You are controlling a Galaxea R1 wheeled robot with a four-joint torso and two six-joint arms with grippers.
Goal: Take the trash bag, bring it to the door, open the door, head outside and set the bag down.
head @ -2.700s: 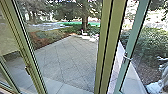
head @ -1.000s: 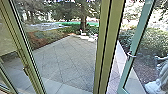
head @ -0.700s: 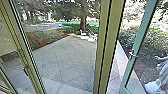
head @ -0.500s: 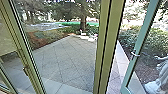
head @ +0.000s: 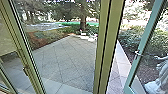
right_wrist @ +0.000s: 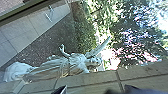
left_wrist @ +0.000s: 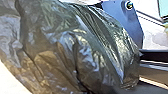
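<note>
Glass door (head: 145, 37) had swung wider than moments earlier, its handle (head: 137, 53) farther from the green frame post (head: 110, 47). Trash bag (left_wrist: 75, 50) sat close at the left wrist; could not tell how left gripper or right gripper (right_wrist: 95, 90) stood. Outside, slab paving (head: 60, 62) met shrubs (head: 130, 37) beyond its right edge, a pale statue (head: 163, 75) likewise past that edge.

Head view's v bright, daylight from outside, bg kinda blown out abt 1 o'clock, tree (head: 75, 11) darker nr 12. L wrist cam: shiny glare on the bag (left_wrist: 85, 50). R wrist cam: pinky-purple tint in the foliage (right_wrist: 132, 37) tbh.
</note>
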